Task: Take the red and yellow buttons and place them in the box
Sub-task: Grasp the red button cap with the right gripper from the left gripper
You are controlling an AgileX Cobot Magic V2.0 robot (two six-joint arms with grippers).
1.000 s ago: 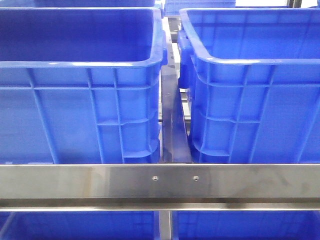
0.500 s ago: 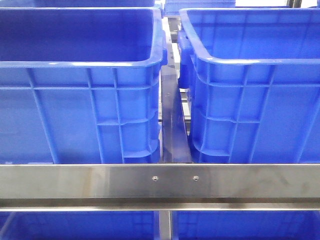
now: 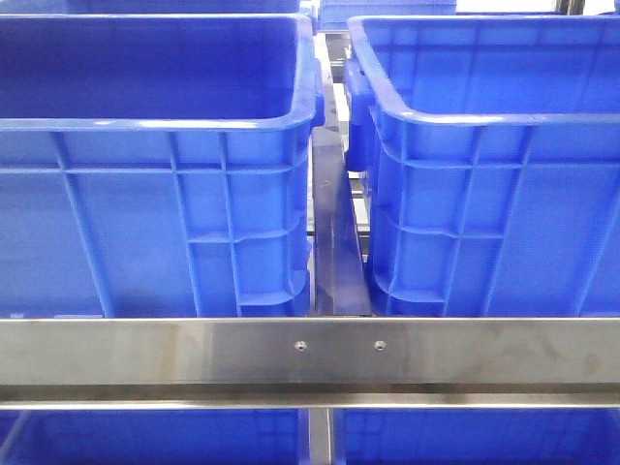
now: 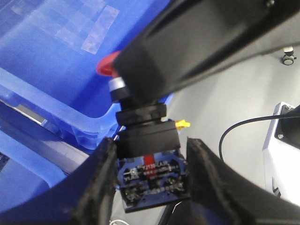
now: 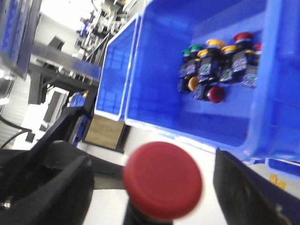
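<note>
My left gripper [image 4: 149, 157] is shut on the black body of a red button [image 4: 146, 140]. Its red cap [image 4: 107, 65] points away, and its blue terminal base sits between the fingers. A broad black arm part [image 4: 197, 42] crosses over the button's top. In the right wrist view a red mushroom cap [image 5: 163, 180] faces the camera between my right gripper's [image 5: 152, 176] wide-apart fingers, which do not touch it. A blue bin [image 5: 154, 93] beyond holds several red, yellow and green buttons [image 5: 215, 65]. Neither gripper shows in the front view.
The front view shows two deep blue crates [image 3: 145, 174] [image 3: 504, 174] side by side behind a steel rail [image 3: 310, 354]. The right wrist view shows a second blue bin [image 5: 112, 75] and a cardboard box [image 5: 105, 133]. A black cable [image 4: 243, 126] lies on the grey floor.
</note>
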